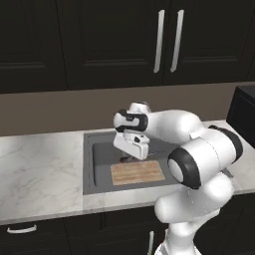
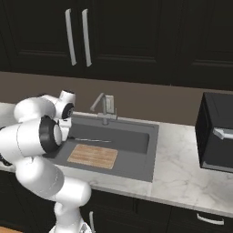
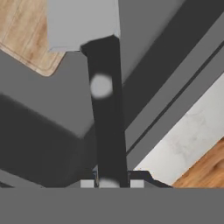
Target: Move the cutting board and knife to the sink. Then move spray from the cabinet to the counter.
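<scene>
My gripper (image 3: 111, 183) reaches down into the sink (image 1: 90, 164) and is shut on the black handle of the knife (image 3: 105, 122). The grey blade (image 3: 83, 22) points away from the hand, over a corner of the cutting board (image 3: 22, 35). From the left base view the gripper (image 1: 127, 158) hangs just behind the cutting board (image 1: 137, 172), which lies flat on the sink floor. In the right base view the knife (image 2: 93, 140) shows as a thin line behind the cutting board (image 2: 93, 156). The spray is out of view.
A silver faucet (image 2: 103, 108) stands at the back edge of the sink. Dark upper cabinets (image 1: 167, 40) with long handles are closed. A black microwave (image 2: 217, 132) sits on the counter (image 2: 191, 168) to the right. More marble counter (image 1: 40, 169) lies left of the sink.
</scene>
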{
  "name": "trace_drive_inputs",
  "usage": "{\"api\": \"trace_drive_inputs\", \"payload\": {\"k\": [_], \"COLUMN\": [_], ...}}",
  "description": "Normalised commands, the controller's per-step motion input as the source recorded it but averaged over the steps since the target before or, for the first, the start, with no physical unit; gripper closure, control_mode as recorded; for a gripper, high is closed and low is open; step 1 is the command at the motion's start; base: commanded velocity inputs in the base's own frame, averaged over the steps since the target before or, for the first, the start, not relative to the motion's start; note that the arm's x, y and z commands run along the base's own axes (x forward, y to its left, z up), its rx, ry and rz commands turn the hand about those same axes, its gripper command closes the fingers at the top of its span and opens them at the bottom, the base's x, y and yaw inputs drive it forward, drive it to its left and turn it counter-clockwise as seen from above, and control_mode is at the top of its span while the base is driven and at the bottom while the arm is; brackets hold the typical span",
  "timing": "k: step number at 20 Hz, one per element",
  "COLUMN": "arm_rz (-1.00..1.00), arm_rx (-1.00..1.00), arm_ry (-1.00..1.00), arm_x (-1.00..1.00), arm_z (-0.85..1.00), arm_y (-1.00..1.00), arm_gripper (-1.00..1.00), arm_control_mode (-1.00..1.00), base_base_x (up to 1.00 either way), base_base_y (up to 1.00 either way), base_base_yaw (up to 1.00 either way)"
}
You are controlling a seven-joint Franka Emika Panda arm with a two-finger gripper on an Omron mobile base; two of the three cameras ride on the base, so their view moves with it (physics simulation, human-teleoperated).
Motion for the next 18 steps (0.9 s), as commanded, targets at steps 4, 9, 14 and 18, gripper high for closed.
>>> {"api": "trace_drive_inputs", "payload": {"k": [4,9,14,18], "arm_rz": [-0.09,-0.13,-0.14,-0.16], "arm_rx": [-0.08,-0.04,-0.02,-0.04], "arm_ry": [-0.02,-0.04,-0.04,-0.04], "arm_x": [0.32,0.3,0.32,0.29], "arm_z": [-0.35,-0.29,-0.27,-0.35], "arm_y": [0.09,0.06,0.01,0.0], "arm_gripper": [1.0,1.0,1.0,1.0], "arm_control_mode": [-1.0,-1.0,-1.0,-1.0], "base_base_x": [0.0,0.0,0.0,0.0], "base_base_y": [0.0,0.0,0.0,0.0], "base_base_yaw": [0.0,0.0,0.0,0.0]}}
